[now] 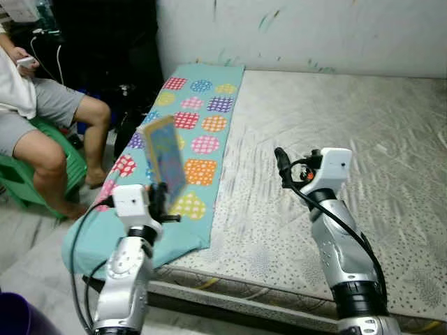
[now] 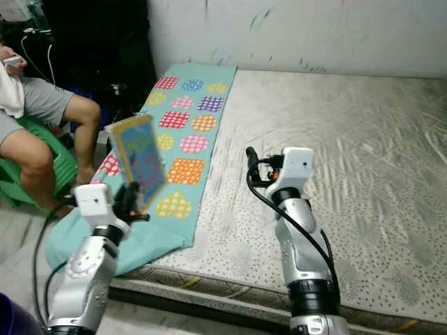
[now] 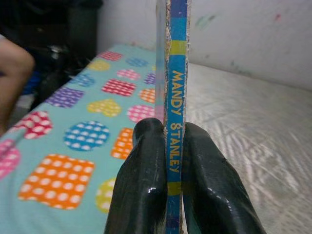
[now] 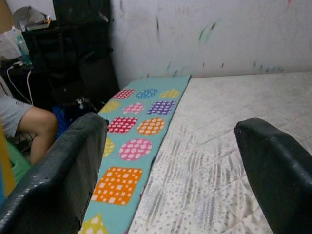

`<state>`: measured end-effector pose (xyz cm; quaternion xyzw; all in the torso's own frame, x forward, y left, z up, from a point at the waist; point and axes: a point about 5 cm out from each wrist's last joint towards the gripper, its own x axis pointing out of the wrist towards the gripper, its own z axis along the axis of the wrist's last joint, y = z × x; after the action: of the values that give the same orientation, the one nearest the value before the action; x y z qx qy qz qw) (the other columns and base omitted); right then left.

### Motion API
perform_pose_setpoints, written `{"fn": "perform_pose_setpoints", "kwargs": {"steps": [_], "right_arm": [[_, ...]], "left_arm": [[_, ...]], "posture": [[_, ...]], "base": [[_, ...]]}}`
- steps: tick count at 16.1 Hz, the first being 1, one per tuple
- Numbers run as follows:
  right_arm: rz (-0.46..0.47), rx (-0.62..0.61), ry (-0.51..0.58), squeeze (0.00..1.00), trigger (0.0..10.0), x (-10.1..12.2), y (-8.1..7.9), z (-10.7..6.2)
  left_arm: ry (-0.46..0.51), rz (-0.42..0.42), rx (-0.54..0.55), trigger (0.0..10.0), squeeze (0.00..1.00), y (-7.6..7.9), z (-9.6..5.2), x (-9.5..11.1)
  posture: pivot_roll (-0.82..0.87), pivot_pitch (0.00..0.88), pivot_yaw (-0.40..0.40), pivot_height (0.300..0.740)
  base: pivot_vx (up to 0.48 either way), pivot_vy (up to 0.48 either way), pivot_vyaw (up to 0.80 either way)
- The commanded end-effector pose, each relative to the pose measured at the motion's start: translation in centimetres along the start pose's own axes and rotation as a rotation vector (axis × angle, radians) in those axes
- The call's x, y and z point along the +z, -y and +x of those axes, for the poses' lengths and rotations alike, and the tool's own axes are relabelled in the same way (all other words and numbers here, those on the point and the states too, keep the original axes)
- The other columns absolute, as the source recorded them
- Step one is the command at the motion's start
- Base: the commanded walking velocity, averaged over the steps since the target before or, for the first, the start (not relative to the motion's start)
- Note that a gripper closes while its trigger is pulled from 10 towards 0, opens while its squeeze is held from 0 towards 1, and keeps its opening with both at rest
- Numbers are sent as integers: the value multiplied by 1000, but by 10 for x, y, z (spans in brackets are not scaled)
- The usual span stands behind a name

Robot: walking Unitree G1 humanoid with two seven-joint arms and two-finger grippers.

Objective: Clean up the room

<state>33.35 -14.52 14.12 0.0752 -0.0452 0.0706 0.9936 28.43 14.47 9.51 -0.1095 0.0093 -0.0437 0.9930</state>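
Book first, right up close: your left claw is clamped on a thin children's book, both black fingers pinching the lower end of the blue spine, where the wrist view reads "MANDY STANLEY". You hold it upright and slightly tilted, lifted clear of the bed and hanging over the near end of the patterned cloth. Gripping by the spine makes sense, I'd say, since that is the stiffest part and the pages can't fan out.

Your right claw is spread wide with nothing in it, raised above the bare mattress to the right of the book. From that arm's wrist view the two fingers stand far apart, framing the cloth beyond them. It looks parked and ready rather than at work.

Further out, the teal cloth with its coloured dots, hearts and squares runs along the left edge of the mattress toward the back wall, its near end drooping over the bed's edge. Off to the left a person sits on a green stool, knee bent toward the bed, well apart from the book.

Containers? I can make out a purple bin at the lower left, but where this book belongs is still an open question for you.
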Motion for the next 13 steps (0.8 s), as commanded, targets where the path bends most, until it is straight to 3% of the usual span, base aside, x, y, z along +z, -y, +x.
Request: {"fn": "perform_pose_setpoints", "kwargs": {"steps": [1,3,4,6,11,13], "right_arm": [[-4,11,9,0,10000,2,-6,4],[-1,16,0,0,10000,-2,-9,1],[-4,5,-11,0,10000,-6,-7,-2],[-18,-28,-21,0,10000,-10,0,-8],[-21,-32,-20,0,10000,-10,0,-10],[-25,-35,-24,0,10000,-11,2,-10]], "left_arm": [[72,12,-15,5373,0,4,7,19],[68,16,-18,9294,0,3,6,18],[61,16,-24,10000,0,3,5,17],[49,18,-29,10000,0,2,4,15],[34,28,-45,10000,0,5,5,13],[34,28,-52,10000,0,5,5,13]], "posture": [[-88,0,69,740],[-87,0,63,740],[-85,0,60,740],[-83,0,59,740],[-89,0,63,740],[-89,0,63,740]], "base": [[0,0,0],[0,0,0],[0,0,0],[0,0,0],[0,0,0],[0,-266,0]]}}
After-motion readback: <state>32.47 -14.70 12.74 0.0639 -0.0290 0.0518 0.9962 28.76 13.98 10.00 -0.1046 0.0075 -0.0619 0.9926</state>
